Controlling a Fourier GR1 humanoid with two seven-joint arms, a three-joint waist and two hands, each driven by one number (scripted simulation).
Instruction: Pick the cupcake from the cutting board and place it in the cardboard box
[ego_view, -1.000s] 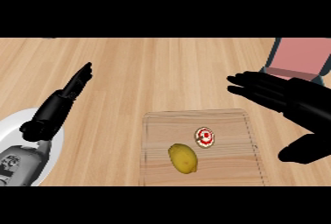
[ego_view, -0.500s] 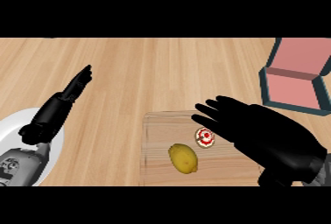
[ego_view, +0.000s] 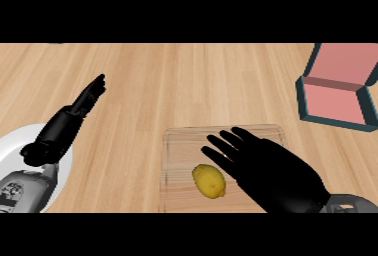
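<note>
My right hand (ego_view: 269, 170) lies open, fingers straight, over the middle of the wooden cutting board (ego_view: 184, 142). It covers the spot where the cupcake stood, so the cupcake is hidden. A yellow lemon (ego_view: 209, 181) lies on the board just left of the hand. The cardboard box (ego_view: 339, 90), teal outside and pink inside, stands open at the upper right. My left hand (ego_view: 70, 120) rests open at the left, fingers pointing up and away.
A white plate (ego_view: 18, 145) shows at the lower left under my left forearm. Bare wooden counter (ego_view: 192, 80) stretches between the board and the box.
My right hand has swept left and down from beside the box to over the board, and now hides the cupcake. The left hand has stayed still.
</note>
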